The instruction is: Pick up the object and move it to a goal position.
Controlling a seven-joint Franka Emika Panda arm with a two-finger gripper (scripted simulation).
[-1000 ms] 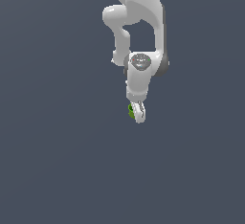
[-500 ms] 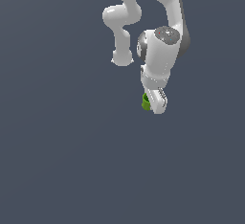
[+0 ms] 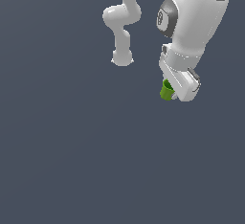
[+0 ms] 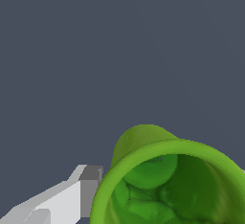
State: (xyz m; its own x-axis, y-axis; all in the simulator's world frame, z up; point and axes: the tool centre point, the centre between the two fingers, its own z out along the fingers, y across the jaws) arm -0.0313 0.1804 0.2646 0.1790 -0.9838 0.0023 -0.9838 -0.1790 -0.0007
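Cup [image 3: 166,91] sits clamped inside tool [image 3: 178,93], tilted.

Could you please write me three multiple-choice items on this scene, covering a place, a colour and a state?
1. Where is the cup?
A. at the end effector
B. by the arm's base
C. at the exterior view's far left

2. What colour is the cup?
A. red
B. green
C. blue

3. How does the cup's top look in the wrist view?
A. capped
B. flattened
C. open and hollow

Answers:
1 A, it sits against the white fingers.
2 B, bright green in both views.
3 C, the inside shows below the rim.
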